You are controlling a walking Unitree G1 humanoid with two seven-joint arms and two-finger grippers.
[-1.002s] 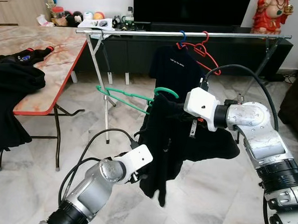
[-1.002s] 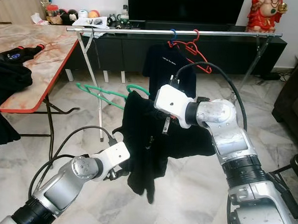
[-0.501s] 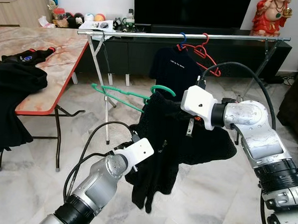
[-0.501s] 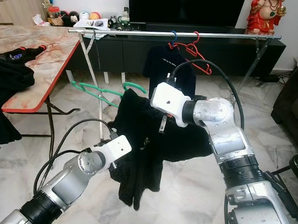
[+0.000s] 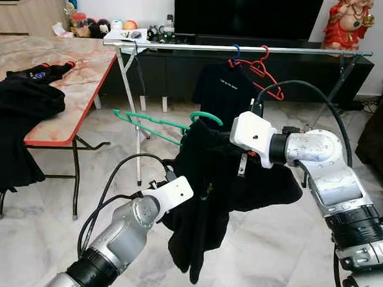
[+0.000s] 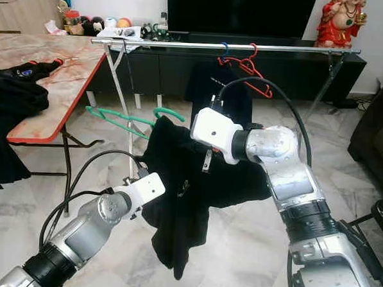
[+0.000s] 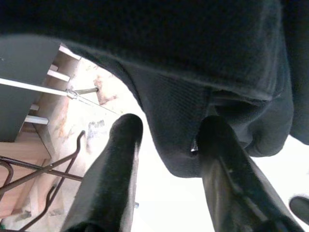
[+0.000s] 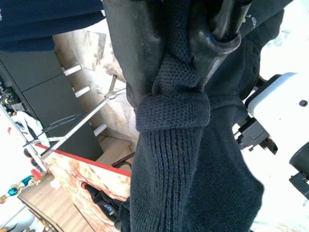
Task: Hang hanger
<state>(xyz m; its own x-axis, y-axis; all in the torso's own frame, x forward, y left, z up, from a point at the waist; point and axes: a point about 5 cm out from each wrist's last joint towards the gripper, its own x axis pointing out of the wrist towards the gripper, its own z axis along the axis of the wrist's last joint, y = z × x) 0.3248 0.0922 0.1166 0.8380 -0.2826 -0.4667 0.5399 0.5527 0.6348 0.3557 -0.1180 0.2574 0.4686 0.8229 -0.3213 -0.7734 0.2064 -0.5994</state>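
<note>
A green hanger (image 5: 151,122) carries a black shirt (image 5: 209,176) in mid-air, in front of the drying rack's rail (image 5: 184,46). My right gripper (image 8: 176,82) is shut on the shirt's knitted collar at the hanger's hook (image 5: 206,116), and one of its fingers shows in front of the cloth in the eye views. My left gripper (image 7: 169,128) is lower down at the shirt's left side. It is open, with a fold of the black cloth hanging between its fingers (image 7: 120,164).
A red hanger (image 5: 267,69) and a blue-hooked hanger with a black T-shirt (image 5: 223,87) hang on the rail. A marble-topped folding table (image 5: 73,73) at left holds black clothes (image 5: 20,102). A dark TV console (image 5: 298,65) stands behind the rack, a sofa (image 5: 380,128) at right.
My left arm has risen and come in against the shirt's lower left side. The right gripper has shifted the hanger and shirt slightly left and up.
</note>
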